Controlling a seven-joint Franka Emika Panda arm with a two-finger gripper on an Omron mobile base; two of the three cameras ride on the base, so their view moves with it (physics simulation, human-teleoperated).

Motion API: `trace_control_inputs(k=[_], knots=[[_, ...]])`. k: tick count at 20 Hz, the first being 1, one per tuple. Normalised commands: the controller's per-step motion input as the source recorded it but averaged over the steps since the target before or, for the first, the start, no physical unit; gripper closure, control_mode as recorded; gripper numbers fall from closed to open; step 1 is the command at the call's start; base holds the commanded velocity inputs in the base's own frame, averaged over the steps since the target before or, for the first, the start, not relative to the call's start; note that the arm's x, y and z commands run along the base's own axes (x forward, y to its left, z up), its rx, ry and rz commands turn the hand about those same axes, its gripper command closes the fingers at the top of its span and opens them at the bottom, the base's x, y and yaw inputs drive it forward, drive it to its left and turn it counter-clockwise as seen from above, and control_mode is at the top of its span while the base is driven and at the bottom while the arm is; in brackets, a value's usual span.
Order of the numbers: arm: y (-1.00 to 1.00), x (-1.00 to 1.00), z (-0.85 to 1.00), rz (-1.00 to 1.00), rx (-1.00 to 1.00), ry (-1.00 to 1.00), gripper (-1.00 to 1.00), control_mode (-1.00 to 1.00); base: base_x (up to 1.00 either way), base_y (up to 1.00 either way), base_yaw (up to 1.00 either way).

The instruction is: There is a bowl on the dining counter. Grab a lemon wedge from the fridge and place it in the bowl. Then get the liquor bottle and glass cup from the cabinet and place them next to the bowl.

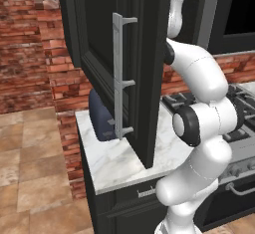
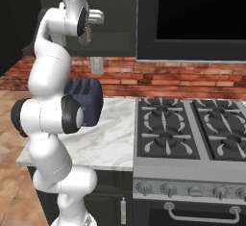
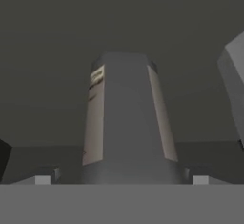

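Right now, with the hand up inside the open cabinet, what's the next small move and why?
Probably close the pincer on the liquor bottle: its fingertips stand wide on either side of the bottle's base, which sits centred between them.

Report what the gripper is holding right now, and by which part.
Nothing is held. The gripper is open inside the cabinet, its fingertips on either side of the base of a tall grey bottle, not closed on it.
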Motion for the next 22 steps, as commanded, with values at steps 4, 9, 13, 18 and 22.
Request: trace_control_inputs(k=[4,9,13,18,22], knots=[[0.13,0.25,-0.05,0.00,0.00,0.00,-1.00,-1.00,0.00,0.00,0.00],[0.06,0.14,-0.02,0.00,0.00,0.00,1.00,-1.00,0.00,0.00,0.00],[0.00,0.01,0.00,0.00,0.00,0.00,1.00,-1.00,0.00,0.00,0.00],[-0.01,-0.16,-0.02,0.00,0.00,0.01,1.00,-1.00,0.00,0.00,0.00],[-0.07,-0.71,0.00,0.00,-0.01,-0.14,1.00,-1.00,0.00,0.00,0.00]])
